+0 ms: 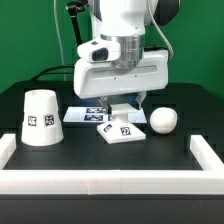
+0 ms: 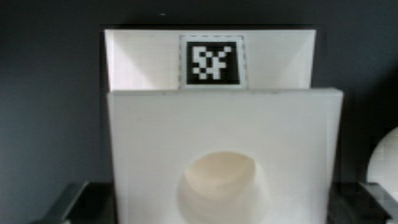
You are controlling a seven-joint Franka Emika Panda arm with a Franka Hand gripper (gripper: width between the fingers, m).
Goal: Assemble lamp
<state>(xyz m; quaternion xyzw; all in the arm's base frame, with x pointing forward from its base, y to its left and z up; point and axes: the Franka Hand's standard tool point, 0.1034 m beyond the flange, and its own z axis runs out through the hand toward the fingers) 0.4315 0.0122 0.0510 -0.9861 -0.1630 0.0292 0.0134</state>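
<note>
Exterior view: my gripper (image 1: 122, 108) hangs low over the middle of the table (image 1: 100, 160), directly above the flat square base (image 1: 122, 130), which lies at frame centre with its black-and-white tag (image 1: 125, 131) facing up. The fingers reach down close to the base. My wrist housing blocks the line of sight, so I cannot tell whether they touch it, or whether the gripper is spread or closed. The marker board (image 1: 88, 113) lies flat just behind the base, toward the exterior view's left; the two look adjacent, but I cannot tell if they overlap. The shade (image 1: 40, 118) stands upright, wide end down, in the exterior view's left part of the frame, well apart from the base. The bulb (image 1: 163, 121) rests on the table at the exterior view's right, near the base but not touching it. A white raised border (image 1: 100, 186) runs along the front and both sides of the table. Wrist view: the base (image 2: 222, 125) fills most of the frame and is roughly centred under the camera, with its tag (image 2: 212, 60) on the far step. A rounded pale feature (image 2: 222, 180) sits on the nearer surface; recess or bump, I cannot tell. A curved white edge of the bulb (image 2: 382, 172) shows at the frame border. The dark tips of my fingers are visible here, at the bottom left and bottom right.
</note>
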